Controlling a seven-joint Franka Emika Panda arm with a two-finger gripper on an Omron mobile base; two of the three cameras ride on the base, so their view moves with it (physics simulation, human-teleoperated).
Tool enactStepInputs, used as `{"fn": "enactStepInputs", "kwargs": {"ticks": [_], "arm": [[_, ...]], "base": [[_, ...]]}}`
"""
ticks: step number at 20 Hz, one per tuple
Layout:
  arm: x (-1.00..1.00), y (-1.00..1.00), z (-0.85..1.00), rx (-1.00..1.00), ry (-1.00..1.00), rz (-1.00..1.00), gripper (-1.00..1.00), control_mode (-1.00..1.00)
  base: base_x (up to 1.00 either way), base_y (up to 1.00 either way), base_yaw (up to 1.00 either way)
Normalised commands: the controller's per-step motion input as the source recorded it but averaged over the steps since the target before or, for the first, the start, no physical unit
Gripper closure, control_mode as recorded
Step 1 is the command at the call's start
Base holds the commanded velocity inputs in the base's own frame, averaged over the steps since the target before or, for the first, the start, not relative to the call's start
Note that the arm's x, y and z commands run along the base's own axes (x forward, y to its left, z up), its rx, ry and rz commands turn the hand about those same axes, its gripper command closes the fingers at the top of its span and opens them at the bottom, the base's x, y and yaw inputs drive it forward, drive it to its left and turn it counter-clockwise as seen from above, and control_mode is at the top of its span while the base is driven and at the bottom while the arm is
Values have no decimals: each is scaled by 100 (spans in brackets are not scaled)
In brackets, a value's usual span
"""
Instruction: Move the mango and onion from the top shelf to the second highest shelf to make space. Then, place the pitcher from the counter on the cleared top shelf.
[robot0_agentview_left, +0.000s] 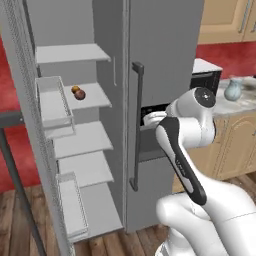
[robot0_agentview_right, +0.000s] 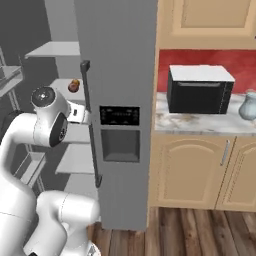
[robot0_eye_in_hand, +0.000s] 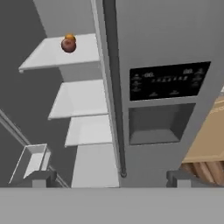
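Observation:
The orange-yellow mango (robot0_agentview_left: 75, 89) and the dark maroon onion (robot0_agentview_left: 80, 94) sit touching on the second highest shelf (robot0_agentview_left: 95, 97) of the open fridge. The hand view shows the onion (robot0_eye_in_hand: 68, 45) in front of the mango (robot0_eye_in_hand: 70, 38). Above them the top shelf (robot0_agentview_left: 75, 52) is bare. The pale bluish pitcher (robot0_agentview_right: 248, 106) stands upright on the marble counter (robot0_agentview_right: 200, 124), right of the microwave. My gripper (robot0_eye_in_hand: 110, 178) is open and holds nothing. It hangs in front of the fridge at the long door handle, below and to the right of the fruits.
The closed right fridge door carries a dark dispenser panel (robot0_eye_in_hand: 166, 81) and a vertical handle (robot0_agentview_left: 136, 125). The open left door holds clear bins (robot0_agentview_left: 52, 102). A black microwave (robot0_agentview_right: 200, 90) stands on the counter. Lower fridge shelves (robot0_agentview_left: 82, 137) are bare.

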Motion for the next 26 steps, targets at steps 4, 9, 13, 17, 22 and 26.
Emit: {"fn": "enactStepInputs", "kwargs": {"ticks": [4,9,13,17,22,26], "arm": [[0,0,0,0,0,0,-100,100],[0,0,0,0,0,0,-100,100],[0,0,0,0,0,0,-100,100],[0,0,0,0,0,0,-100,100],[0,0,0,0,0,0,-100,100],[0,0,0,0,0,0,-100,100]], "base": [[20,-100,1],[27,-100,4],[32,-100,0],[49,-97,-6],[70,-72,-6],[81,-46,-1]]}}
